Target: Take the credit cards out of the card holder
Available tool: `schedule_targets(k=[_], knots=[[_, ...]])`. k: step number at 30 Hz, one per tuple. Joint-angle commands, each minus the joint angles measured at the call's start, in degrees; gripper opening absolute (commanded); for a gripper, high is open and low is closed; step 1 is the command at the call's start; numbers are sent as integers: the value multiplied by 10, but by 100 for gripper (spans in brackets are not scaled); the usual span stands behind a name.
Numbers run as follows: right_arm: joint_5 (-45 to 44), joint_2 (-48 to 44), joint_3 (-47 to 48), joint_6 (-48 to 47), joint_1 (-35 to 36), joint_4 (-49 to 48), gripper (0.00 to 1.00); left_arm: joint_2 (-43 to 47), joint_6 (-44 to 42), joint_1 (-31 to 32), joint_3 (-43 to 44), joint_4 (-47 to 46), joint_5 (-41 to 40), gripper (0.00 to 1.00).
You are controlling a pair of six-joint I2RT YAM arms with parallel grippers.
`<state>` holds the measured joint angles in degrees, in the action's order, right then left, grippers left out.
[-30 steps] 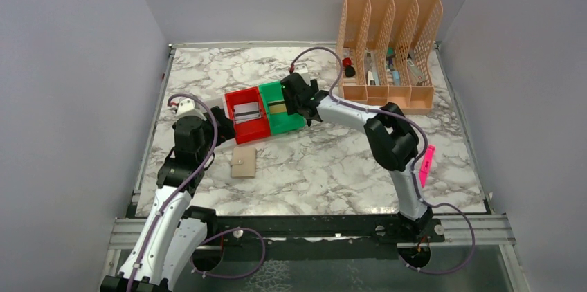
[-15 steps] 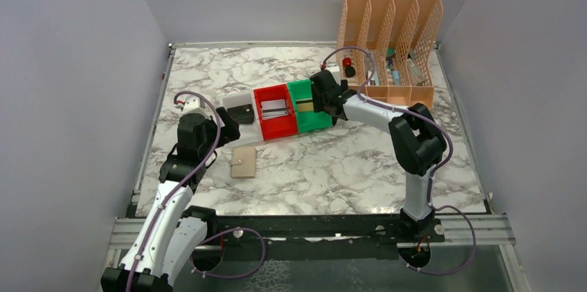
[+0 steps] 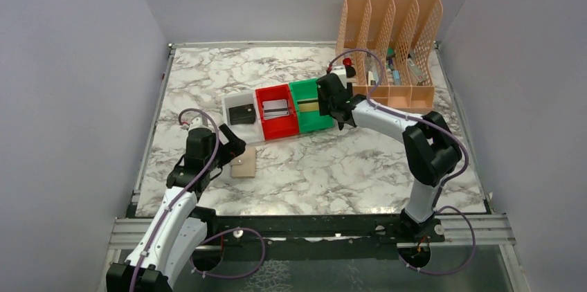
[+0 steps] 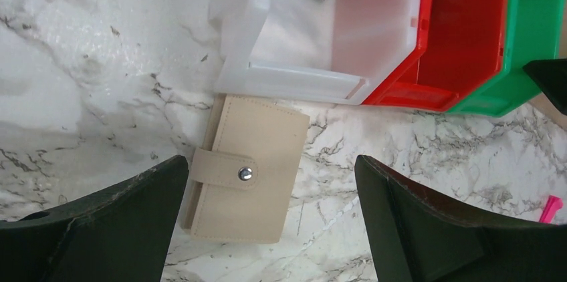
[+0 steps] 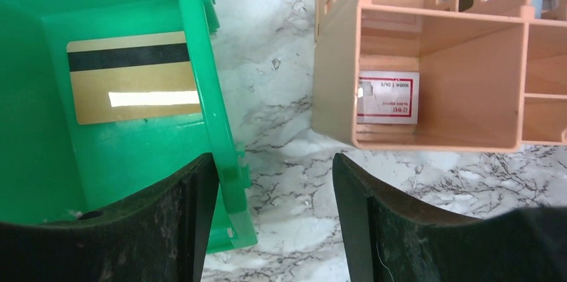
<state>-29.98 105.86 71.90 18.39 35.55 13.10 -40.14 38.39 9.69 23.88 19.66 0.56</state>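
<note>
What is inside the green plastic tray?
One gold card with a black magnetic stripe lies flat on the floor of the green plastic tray. Nothing else shows, but one finger of the right gripper covers the tray's near end, so that part cannot be checked.

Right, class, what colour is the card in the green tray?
The card is gold with a black stripe, clearest in right wrist view.

**Bench contents, non-task**

You see three trays in a touching row on the marble table point(image 3: 346, 160): white tray point(image 4: 294, 78), red tray point(image 4: 461, 41), green tray point(image 4: 535, 35). The peach slotted organizer point(image 3: 387, 25) stands far right and holds small mixed items.
</note>
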Motion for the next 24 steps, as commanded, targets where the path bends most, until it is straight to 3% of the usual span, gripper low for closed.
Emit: schedule_targets(k=[1, 12, 24], knots=[[10, -47, -27, 4, -1, -3, 66, 15, 74, -4, -24, -6, -21, 99], [45, -45, -64, 39, 0, 20, 66, 21, 110, -4, -87, -28, -39, 97], [57, -105, -123, 64, 0, 13, 66, -53, 68, 13, -87, -59, -46, 81]])
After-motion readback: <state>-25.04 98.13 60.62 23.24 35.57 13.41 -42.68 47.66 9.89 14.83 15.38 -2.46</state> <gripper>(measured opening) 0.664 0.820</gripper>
